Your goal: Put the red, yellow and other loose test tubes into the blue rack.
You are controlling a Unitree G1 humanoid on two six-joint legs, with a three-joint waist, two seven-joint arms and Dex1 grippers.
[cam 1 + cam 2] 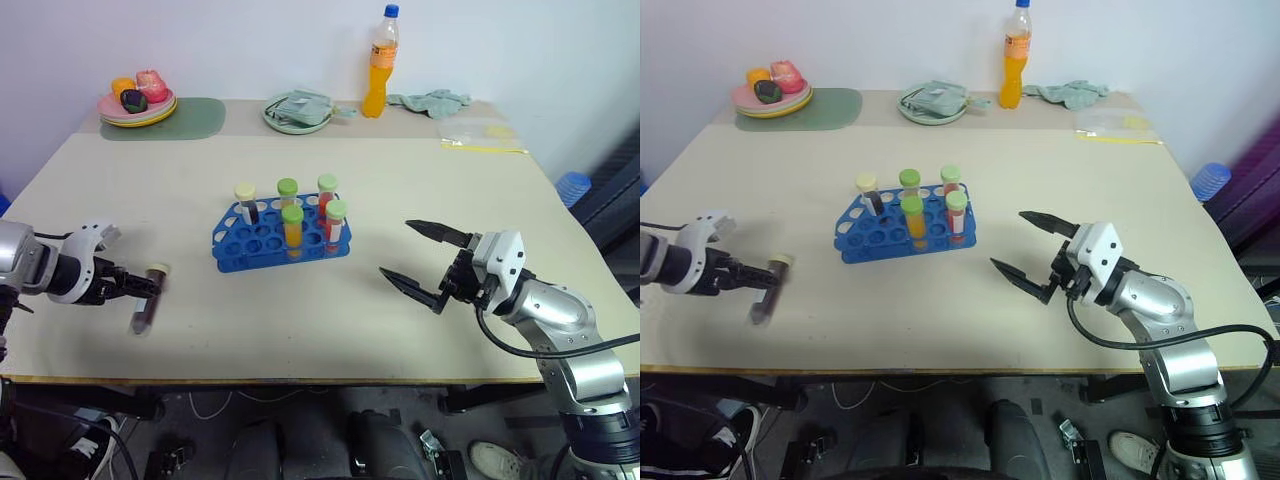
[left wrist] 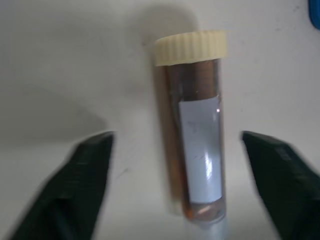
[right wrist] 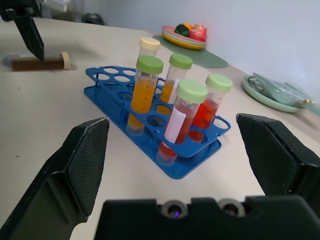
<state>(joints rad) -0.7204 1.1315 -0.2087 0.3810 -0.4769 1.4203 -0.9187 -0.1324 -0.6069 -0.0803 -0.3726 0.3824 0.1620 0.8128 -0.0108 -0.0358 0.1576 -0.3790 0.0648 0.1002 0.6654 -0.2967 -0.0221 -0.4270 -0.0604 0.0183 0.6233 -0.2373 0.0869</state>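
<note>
One dark maroon tube [image 2: 196, 135] with a cream cap lies flat on the table [image 1: 400, 320], well left of the blue rack [image 1: 262, 243], which already holds five capped tubes. The left gripper [image 2: 177, 185] straddles it, fingers [image 2: 90, 175] part-open on either side and not touching; the right gripper [image 1: 418, 257] hangs wide open and empty to the right of the rack. The tube looks light, stiff and slick, likely to roll, so pinch the labelled mid-body squarely, below the cap.
</note>
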